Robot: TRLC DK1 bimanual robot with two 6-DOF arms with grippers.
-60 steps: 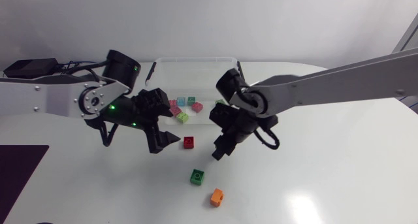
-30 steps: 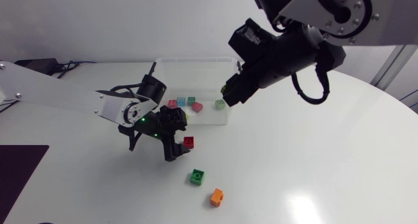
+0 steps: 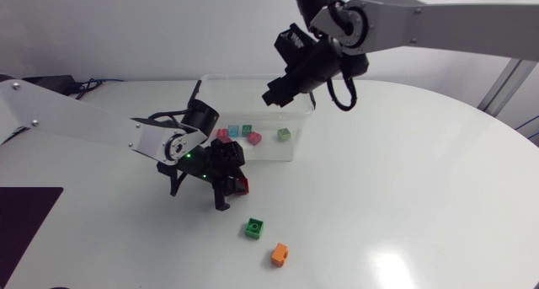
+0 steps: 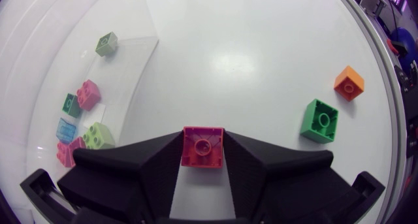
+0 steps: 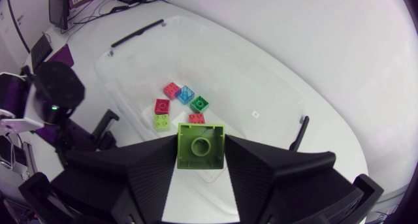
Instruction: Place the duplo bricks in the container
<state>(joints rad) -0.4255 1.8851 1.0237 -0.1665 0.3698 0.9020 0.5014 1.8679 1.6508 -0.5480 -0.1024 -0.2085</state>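
My left gripper [image 3: 236, 184] rests low on the table just in front of the clear container [image 3: 253, 77], shut on a red brick [image 3: 242, 185]. In the left wrist view that red brick [image 4: 202, 145] sits squeezed between both fingers. My right gripper [image 3: 274, 95] hangs above the container's right half, and a light green brick [image 5: 201, 144] is held between its fingers. Several bricks lie inside the container [image 5: 274, 74], among them pink [image 5: 171, 89], light blue [image 5: 185, 93] and dark green [image 5: 199, 104]. A green brick [image 3: 254, 228] and an orange brick [image 3: 280, 254] lie loose on the table.
A dark mat [image 3: 21, 226] covers the table's front left corner. The left arm's links [image 3: 76, 120] stretch across the left side of the table. The container's front wall [image 4: 124, 74] stands just ahead of the left gripper.
My left gripper came down and closed on the red brick. My right arm lifted the light green brick from the table and carried it back over the container.
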